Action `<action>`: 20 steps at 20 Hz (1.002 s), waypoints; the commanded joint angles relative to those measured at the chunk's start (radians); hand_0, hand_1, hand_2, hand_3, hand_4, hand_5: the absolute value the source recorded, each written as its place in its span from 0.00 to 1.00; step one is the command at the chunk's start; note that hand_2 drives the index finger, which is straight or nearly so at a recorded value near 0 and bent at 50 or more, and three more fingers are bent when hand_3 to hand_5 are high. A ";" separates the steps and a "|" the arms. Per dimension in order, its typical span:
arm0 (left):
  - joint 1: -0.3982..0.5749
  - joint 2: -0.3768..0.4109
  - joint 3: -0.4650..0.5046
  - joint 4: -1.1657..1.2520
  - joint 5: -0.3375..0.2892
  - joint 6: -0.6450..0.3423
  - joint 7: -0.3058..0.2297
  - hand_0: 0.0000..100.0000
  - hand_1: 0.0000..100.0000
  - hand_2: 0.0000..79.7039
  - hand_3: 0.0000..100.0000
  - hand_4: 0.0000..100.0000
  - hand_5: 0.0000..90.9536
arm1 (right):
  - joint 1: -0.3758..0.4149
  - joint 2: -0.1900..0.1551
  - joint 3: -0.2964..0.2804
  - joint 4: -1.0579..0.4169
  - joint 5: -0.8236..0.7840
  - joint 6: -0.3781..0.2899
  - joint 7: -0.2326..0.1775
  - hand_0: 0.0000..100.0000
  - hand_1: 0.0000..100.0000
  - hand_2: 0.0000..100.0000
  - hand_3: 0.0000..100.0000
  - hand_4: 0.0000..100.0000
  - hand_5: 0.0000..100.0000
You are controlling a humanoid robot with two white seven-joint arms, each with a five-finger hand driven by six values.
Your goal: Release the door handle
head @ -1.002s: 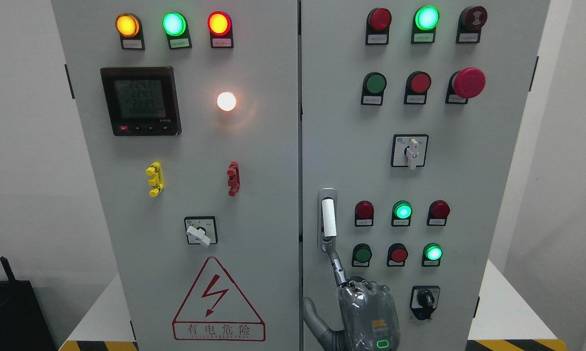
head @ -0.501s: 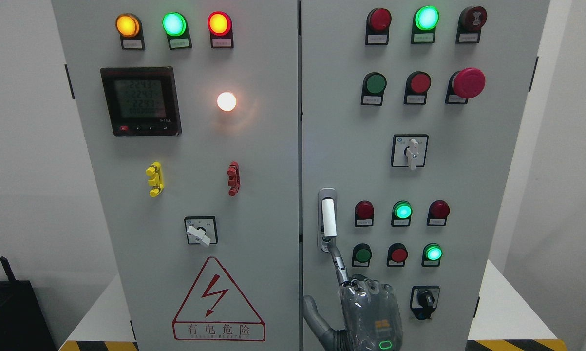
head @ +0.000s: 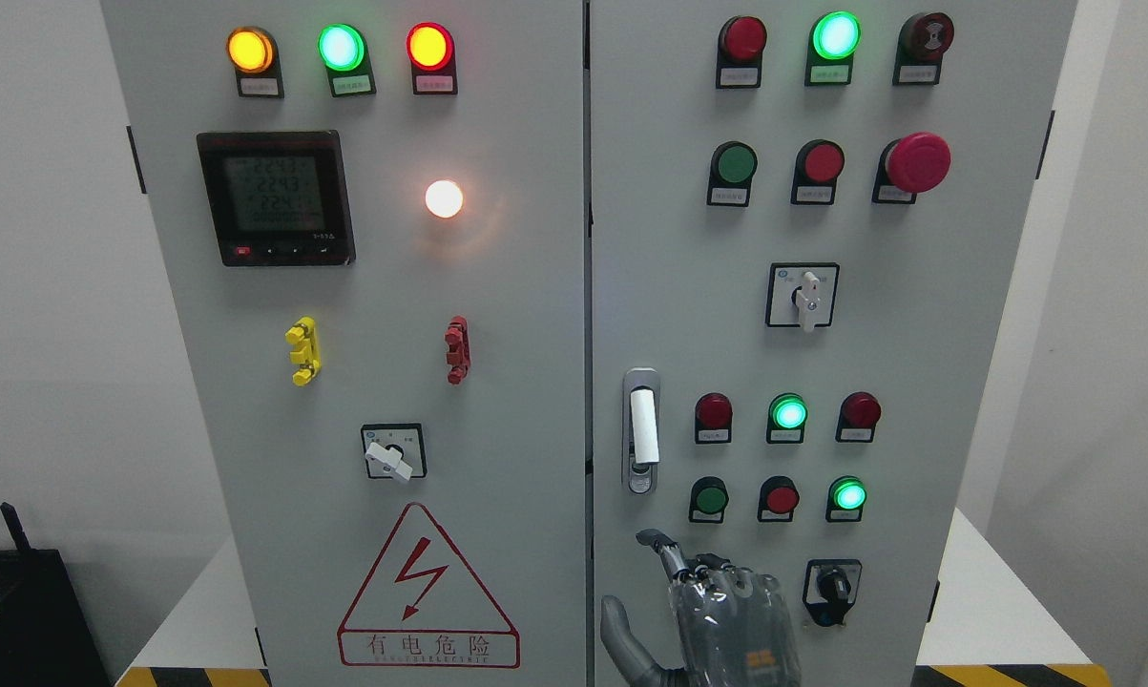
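Right hand [head: 717, 611] at 6 o'clock below door handle [head: 642, 429], clear of it; index finger [head: 664, 551] extended, grasping nothing.

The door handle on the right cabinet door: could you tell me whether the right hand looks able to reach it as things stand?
Probably yes. The right hand hangs just below the door handle, apart from it, with bare door panel between them.

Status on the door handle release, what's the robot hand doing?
Right robot hand clear of the door handle, below it, fingers loosely curled, holding nothing. Handle popped out of its recess. Left hand out of view. Nothing obstructing.
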 commanded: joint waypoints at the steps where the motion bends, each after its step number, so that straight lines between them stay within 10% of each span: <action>1: 0.000 0.000 0.011 0.017 0.000 -0.001 0.001 0.12 0.39 0.00 0.00 0.00 0.00 | -0.020 -0.006 -0.024 -0.060 0.006 0.008 0.014 0.52 0.10 0.71 1.00 0.90 0.94; 20: 0.001 0.000 0.011 0.017 0.000 0.001 0.001 0.12 0.39 0.00 0.00 0.00 0.00 | -0.163 0.001 -0.027 -0.028 0.128 0.043 0.135 0.35 0.00 0.92 1.00 0.94 0.95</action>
